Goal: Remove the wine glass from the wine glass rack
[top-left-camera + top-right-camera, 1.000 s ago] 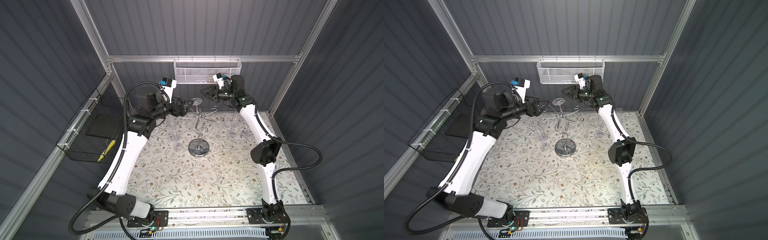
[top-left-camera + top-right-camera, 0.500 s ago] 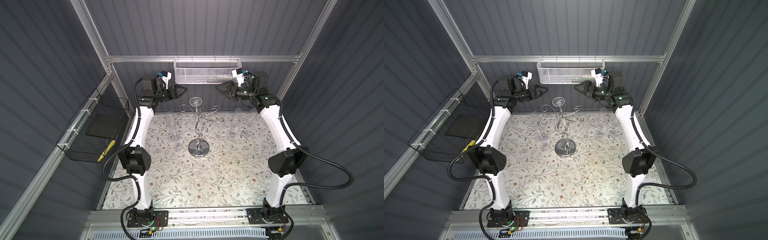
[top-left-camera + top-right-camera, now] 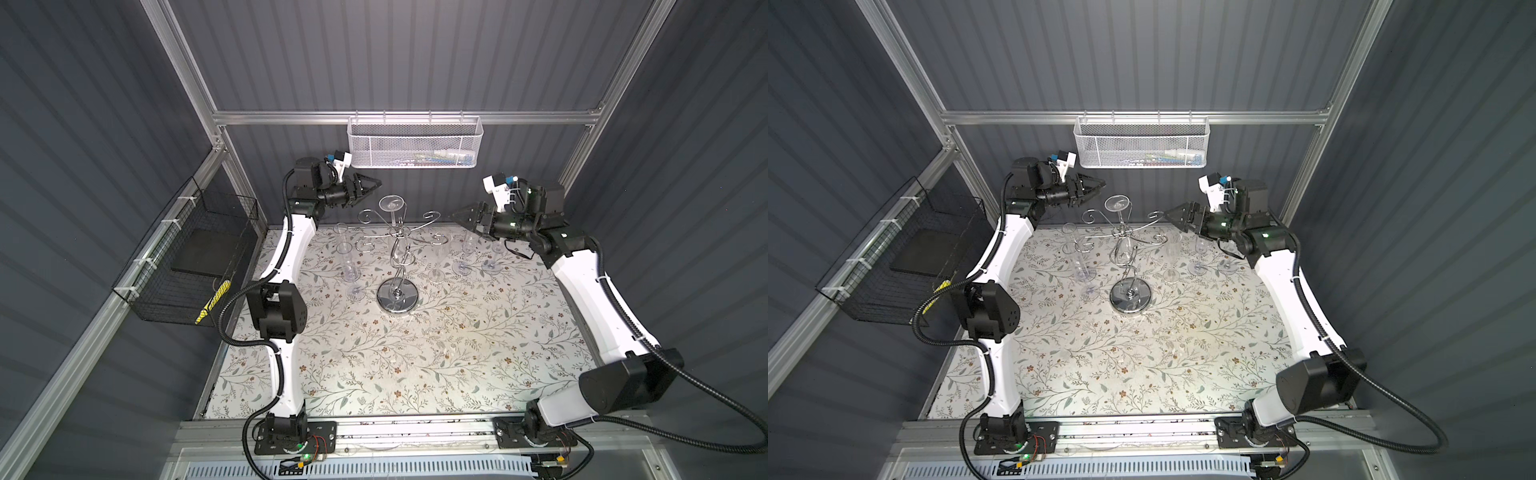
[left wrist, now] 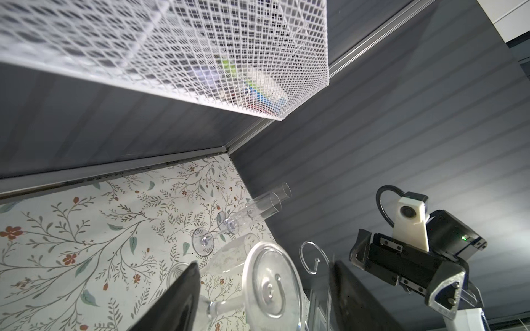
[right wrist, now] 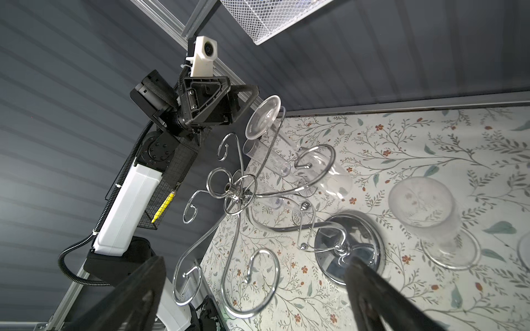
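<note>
The chrome wine glass rack (image 3: 397,296) (image 3: 1131,297) stands at the back middle of the floral table. One clear wine glass (image 3: 392,203) (image 3: 1116,203) hangs upside down from a rear arm, foot uppermost. My left gripper (image 3: 374,186) (image 3: 1100,185) hovers at that foot, open. In the left wrist view the foot disc (image 4: 271,286) lies between the spread fingers (image 4: 177,298) of the left gripper (image 4: 263,265). My right gripper (image 3: 457,216) (image 3: 1169,215) (image 5: 256,260) is open and empty, just right of the rack's spiral tips (image 5: 252,272).
Several empty glasses stand on the table: tall flutes (image 3: 347,257) left of the rack, stemmed glasses (image 3: 463,257) to its right. A white mesh basket (image 3: 415,143) hangs on the back wall above the grippers. A black wire basket (image 3: 187,257) hangs on the left wall.
The left arm moved down and to the rear, its gripper now at the hanging glass's foot with narrower jaws. The right gripper opened wide, swung right and came toward the front beside the rack.
</note>
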{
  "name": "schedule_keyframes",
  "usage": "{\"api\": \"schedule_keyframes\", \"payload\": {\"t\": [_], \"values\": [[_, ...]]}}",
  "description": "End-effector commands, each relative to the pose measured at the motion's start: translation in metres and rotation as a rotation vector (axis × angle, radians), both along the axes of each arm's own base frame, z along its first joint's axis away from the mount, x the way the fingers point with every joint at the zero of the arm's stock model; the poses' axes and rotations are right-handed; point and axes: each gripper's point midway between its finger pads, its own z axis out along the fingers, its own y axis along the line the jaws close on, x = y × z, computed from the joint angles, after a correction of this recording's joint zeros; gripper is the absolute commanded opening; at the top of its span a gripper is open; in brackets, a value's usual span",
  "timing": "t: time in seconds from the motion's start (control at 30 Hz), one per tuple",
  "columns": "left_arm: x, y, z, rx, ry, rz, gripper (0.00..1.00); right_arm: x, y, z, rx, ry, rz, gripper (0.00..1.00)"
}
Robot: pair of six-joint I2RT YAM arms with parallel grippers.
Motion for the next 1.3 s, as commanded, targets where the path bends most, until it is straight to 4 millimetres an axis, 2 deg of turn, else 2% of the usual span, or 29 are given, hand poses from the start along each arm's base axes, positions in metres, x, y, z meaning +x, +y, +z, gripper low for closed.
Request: {"api": "schedule_keyframes", "payload": {"t": [0.0,0.07,0.33,0.47,0.67,0.83,1.13,1.27], "values": [[-0.007,-0.013,-0.016,-0.007,0.051,-0.059,0.70,-0.003,-0.013,0.005,-0.002,-0.046,-0.040,0.99],[-0.007,-0.015,-0.023,-0.003,0.067,-0.066,0.68,-0.006,-0.018,0.004,-0.003,-0.047,-0.053,0.99],[-0.022,-0.035,-0.029,0.011,0.070,-0.123,0.65,-0.013,-0.031,0.003,0.003,-0.045,-0.087,0.99],[-0.025,-0.035,-0.033,0.017,0.086,-0.125,0.56,-0.016,-0.033,-0.001,0.009,-0.030,-0.094,0.99],[-0.030,-0.032,-0.027,0.033,0.076,-0.110,0.36,-0.017,-0.035,0.003,0.013,-0.056,-0.102,0.99],[-0.035,-0.030,-0.017,0.046,0.053,-0.094,0.35,-0.020,-0.037,0.003,0.013,-0.058,-0.108,0.99],[-0.038,-0.024,-0.011,0.083,0.037,-0.044,0.34,-0.022,-0.040,0.004,0.015,-0.062,-0.119,0.99],[-0.038,-0.022,-0.009,0.096,0.032,-0.028,0.31,-0.024,-0.041,0.003,0.014,-0.062,-0.122,0.99]]}}
